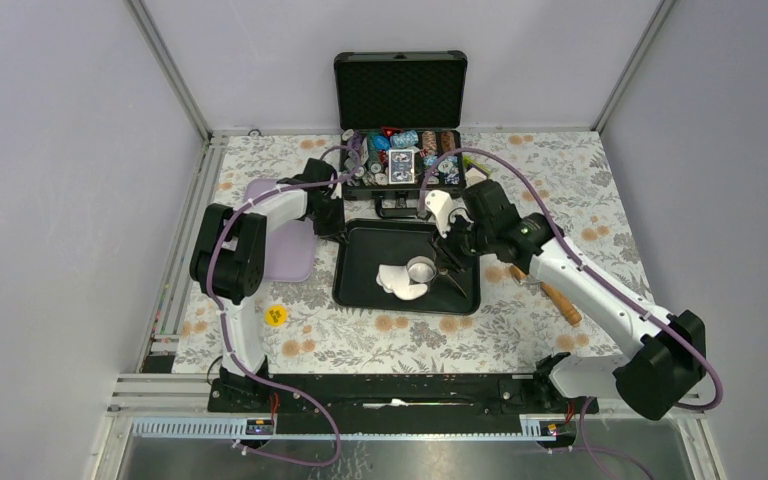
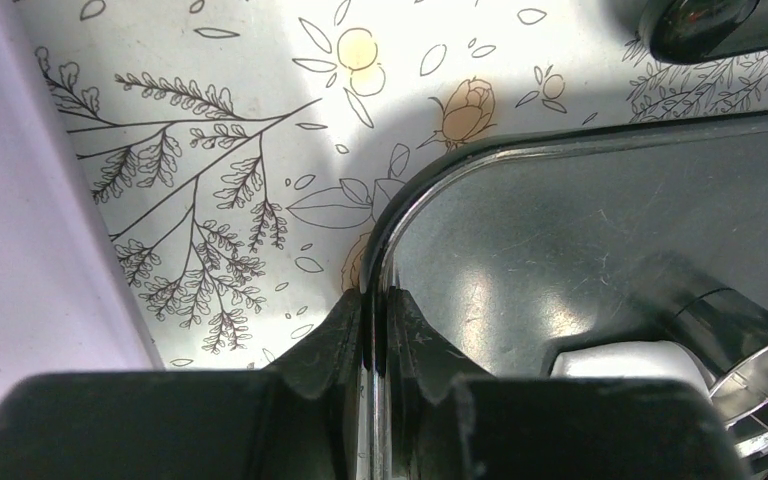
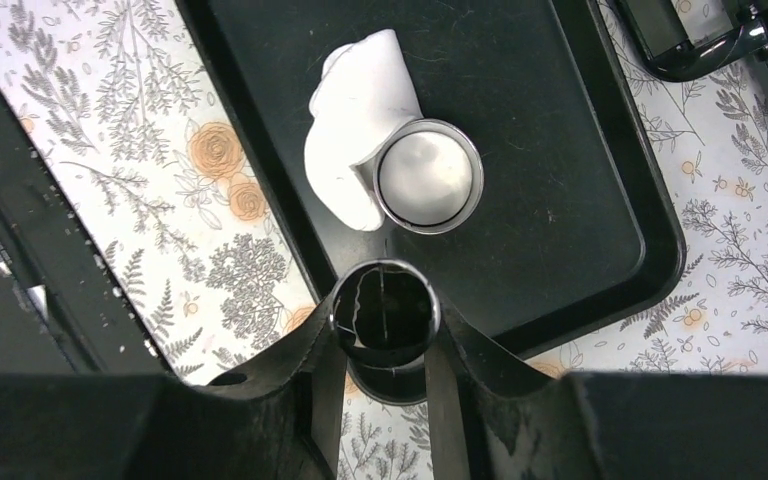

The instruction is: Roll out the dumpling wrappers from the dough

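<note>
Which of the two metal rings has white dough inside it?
The ring standing on the black tray, over the dough. The other ring, held in the right end effector, looks dark and empty.

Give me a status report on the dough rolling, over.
Left gripper clamped on rim of black tray. Right gripper holding dark round tube at tray's edge. Soft white dough lying on tray. Shiny steel ring cutter sitting on it, white disc inside.

Floral tablecloth [image 1: 380, 340] bearing black tray [image 1: 358, 272], steel ring [image 3: 476, 178], dark cylinder [image 3: 385, 312], open poker-chip case [image 1: 400, 92], lilac board [image 1: 295, 255], yellow disc [image 1: 276, 316].
</note>
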Robot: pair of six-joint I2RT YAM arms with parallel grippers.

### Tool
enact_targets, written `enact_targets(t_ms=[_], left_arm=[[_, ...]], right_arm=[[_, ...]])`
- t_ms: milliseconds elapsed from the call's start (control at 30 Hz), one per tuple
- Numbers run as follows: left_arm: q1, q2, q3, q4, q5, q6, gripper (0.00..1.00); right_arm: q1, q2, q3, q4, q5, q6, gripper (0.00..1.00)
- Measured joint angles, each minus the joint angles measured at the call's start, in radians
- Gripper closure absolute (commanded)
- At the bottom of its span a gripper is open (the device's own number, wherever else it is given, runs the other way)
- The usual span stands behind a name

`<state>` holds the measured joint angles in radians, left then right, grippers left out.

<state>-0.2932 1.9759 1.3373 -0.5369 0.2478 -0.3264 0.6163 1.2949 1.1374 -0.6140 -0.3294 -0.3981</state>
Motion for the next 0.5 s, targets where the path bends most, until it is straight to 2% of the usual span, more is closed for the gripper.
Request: enact_targets(t_ms=[500], left_arm=[[0.001, -0.013, -0.024, 0.020, 0.000, -0.023, 1.00]], right_arm=[[0.024, -0.079, -0.233, 0.316, -0.005, 0.067, 1.00]])
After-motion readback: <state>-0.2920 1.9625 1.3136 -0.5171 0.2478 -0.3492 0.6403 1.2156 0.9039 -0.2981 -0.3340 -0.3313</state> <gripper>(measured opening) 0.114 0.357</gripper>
